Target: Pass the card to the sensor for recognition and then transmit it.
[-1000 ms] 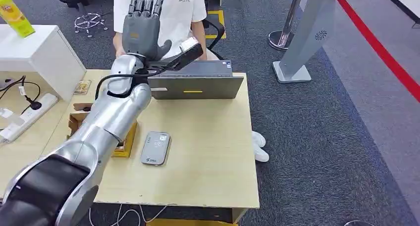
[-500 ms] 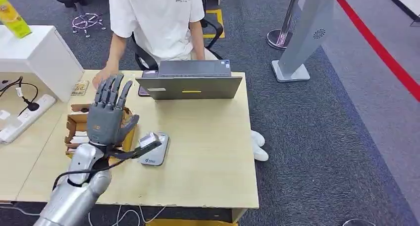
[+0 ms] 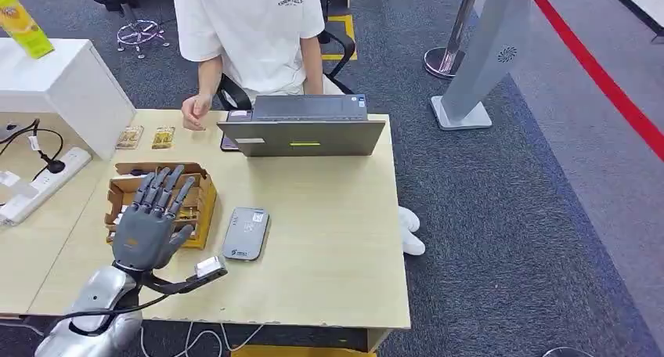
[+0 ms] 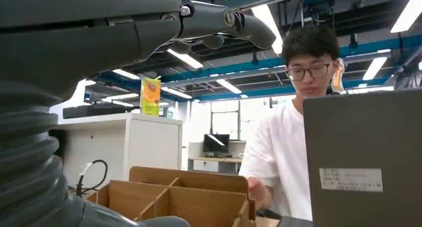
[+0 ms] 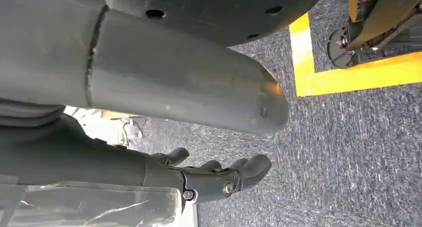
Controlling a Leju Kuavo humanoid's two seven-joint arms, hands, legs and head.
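My left hand (image 3: 149, 225) hovers over the near end of the cardboard divider box (image 3: 196, 186), fingers spread and holding nothing. Its dark fingers (image 4: 224, 24) show in the left wrist view above the box (image 4: 174, 197). The grey card sensor (image 3: 246, 233) lies flat on the table just right of the box. Two small cards (image 3: 163, 137) lie side by side at the table's far left, close to the seated person's hand (image 3: 194, 111). My right hand (image 5: 219, 177) hangs by my side over the carpet, fingers loose and empty.
A grey laptop (image 3: 301, 128) stands open at the table's far edge, its back to me (image 4: 363, 157). The person in a white shirt (image 3: 249, 24) sits behind it. A white cabinet (image 3: 63, 83) and a power strip (image 3: 39, 185) are on the left.
My left arm has dropped from up near the person to low over the box. A second card now lies beside the first, and the person's hand has come forward.
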